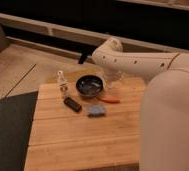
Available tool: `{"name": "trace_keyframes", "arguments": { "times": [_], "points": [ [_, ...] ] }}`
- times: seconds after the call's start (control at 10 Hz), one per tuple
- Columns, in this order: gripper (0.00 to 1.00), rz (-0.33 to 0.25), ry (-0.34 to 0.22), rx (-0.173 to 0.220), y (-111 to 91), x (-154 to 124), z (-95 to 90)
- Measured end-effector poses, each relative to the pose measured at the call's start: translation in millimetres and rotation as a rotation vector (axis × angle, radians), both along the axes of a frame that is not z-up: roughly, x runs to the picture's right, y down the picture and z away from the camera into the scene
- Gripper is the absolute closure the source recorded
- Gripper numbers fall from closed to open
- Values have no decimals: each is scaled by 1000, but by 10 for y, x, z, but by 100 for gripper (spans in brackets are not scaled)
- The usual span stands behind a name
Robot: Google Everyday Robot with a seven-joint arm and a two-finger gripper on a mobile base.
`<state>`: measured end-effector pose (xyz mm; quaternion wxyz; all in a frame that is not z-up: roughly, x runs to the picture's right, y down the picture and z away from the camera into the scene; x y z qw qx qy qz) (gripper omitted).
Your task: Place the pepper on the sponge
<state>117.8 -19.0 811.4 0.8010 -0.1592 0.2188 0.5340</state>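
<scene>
The pepper (109, 100) lies flat on the desk (78, 145), just beside the far corner of the sponge (96, 110) and not on it, its long axis crosswise, well below the claw (109, 86), whose grip I cannot tell.

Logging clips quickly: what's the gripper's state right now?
Gripper: cannot be told; it sits well above the table, just behind the pepper, right of the bowl.

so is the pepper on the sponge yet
No, off it: the pepper lies on the table beside the sponge. The tool hovers well above the pepper.
</scene>
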Motion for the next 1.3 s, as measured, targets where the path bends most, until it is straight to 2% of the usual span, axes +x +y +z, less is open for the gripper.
{"name": "trace_keyframes", "arguments": {
  "times": [0.1, 0.3, 0.5, 0.6, 0.7, 0.9, 1.1, 1.3],
  "points": [
    [35, 6, -67, -7, -9, -32, 149],
    [35, 15, -126, -8, -20, -43, 270],
    [35, 13, -138, -9, -23, -73, 289],
    [35, -7, -140, -28, 41, -84, 292],
    [35, -41, -140, -70, 178, -64, 268],
    [35, -187, -144, -247, 696, 24, 80],
    [35, -265, -152, -349, 906, 124, -54],
    [35, -272, -154, -362, 930, 144, -71]
  ]
}}
